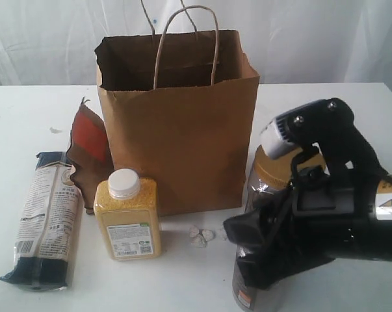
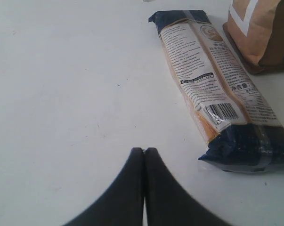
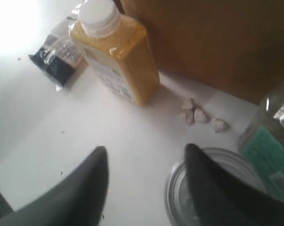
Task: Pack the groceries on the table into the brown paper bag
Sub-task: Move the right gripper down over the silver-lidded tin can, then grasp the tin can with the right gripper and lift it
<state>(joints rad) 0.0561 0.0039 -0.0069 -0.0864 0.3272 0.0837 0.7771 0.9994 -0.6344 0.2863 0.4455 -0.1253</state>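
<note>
Groceries lie unpacked: a long clear-and-navy noodle packet rests on the white table left of the upright brown paper bag, with the left claw nearby, pinched shut and empty. Rightward, the right claw gapes wide, empty, over the silver pull-tab can. Lowering and closing on it looks next.

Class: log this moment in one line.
left gripper: shut, empty | right gripper: open by can | paper bag: upright | bottle, noodle packet: on table

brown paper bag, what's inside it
Through the open top of the brown paper bag only its shaded inner wall shows; the front wall hides whatever may lie lower down.
</note>
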